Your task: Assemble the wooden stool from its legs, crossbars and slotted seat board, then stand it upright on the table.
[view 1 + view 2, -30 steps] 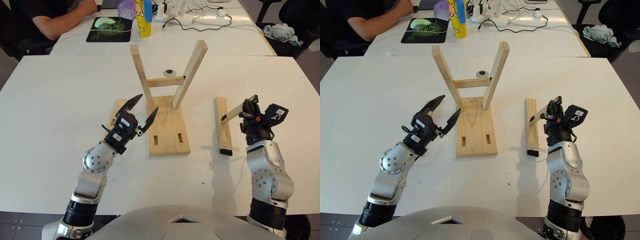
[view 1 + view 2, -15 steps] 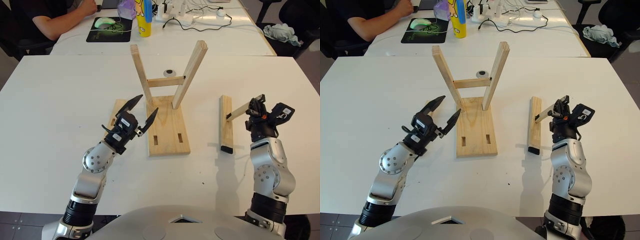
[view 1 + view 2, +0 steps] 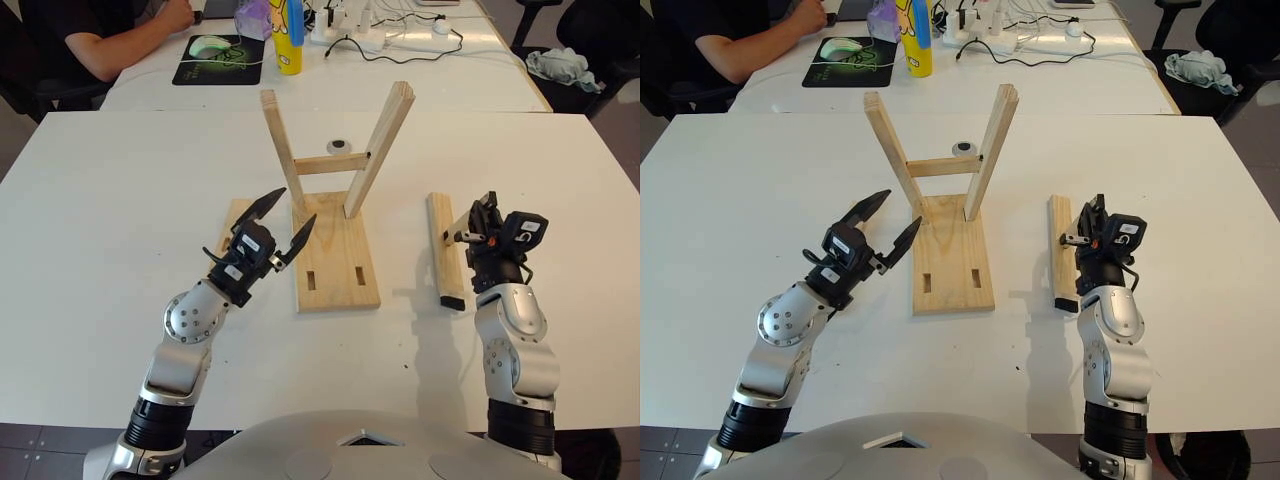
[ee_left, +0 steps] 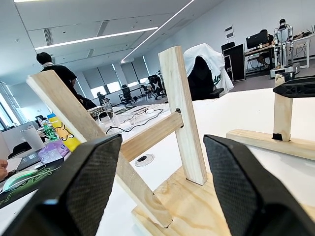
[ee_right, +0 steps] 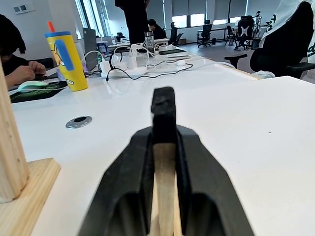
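Observation:
The slotted seat board [image 3: 336, 264] lies flat mid-table. Two legs [image 3: 381, 148] joined by a crossbar [image 3: 331, 164] stand slanted in its far end. My left gripper [image 3: 296, 207] hovers open beside the board's left edge, its pads [image 4: 82, 196] framing the standing legs. A flat wooden piece [image 3: 236, 212] lies partly hidden behind it. To the right, another leg [image 3: 444, 250] lies on the table with a short crossbar [image 5: 165, 169] rising from it. My right gripper [image 3: 480, 230] is shut on that crossbar.
A round grommet [image 3: 340, 146] sits in the table behind the legs. On the far table are a yellow cup [image 3: 289, 40], a mouse pad [image 3: 221, 56] and cables [image 3: 385, 35]. Bare tabletop [image 3: 110, 200] lies to the left and right.
My right gripper swung to the right and came back left, still holding the crossbar; the lying leg shifted slightly with it. The left arm has stayed put.

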{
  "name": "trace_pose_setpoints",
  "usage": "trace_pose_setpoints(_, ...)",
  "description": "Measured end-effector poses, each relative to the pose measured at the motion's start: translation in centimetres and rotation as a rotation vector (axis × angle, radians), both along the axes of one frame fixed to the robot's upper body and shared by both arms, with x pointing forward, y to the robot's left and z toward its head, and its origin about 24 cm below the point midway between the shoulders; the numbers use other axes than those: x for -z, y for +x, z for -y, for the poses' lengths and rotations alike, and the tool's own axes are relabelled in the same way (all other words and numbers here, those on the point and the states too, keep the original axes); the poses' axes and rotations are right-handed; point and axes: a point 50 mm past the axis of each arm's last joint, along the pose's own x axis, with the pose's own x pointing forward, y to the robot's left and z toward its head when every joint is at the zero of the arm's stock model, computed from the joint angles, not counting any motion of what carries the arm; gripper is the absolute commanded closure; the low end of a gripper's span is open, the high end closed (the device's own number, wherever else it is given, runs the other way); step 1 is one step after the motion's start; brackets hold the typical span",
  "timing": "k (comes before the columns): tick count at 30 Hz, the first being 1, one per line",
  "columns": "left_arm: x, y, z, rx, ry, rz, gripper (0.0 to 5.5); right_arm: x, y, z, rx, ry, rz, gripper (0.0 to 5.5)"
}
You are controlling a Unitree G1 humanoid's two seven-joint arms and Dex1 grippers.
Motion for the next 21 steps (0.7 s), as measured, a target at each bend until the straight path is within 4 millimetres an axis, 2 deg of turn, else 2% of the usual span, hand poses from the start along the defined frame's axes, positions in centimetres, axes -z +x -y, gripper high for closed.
trace_pose_setpoints(14, -0.51, 0.40, 0.20, 0.009, -0.003, 0.023, 2.42, 0.67, -0.57, 0.13, -0.039, -0.044, 0.029, 5.07)
trace_pose_setpoints(21, -0.47, 0.50, 0.22, 0.008, -0.005, 0.022, 2.42, 0.54, -0.22, 0.16, -0.054, -0.057, 0.021, 5.07)
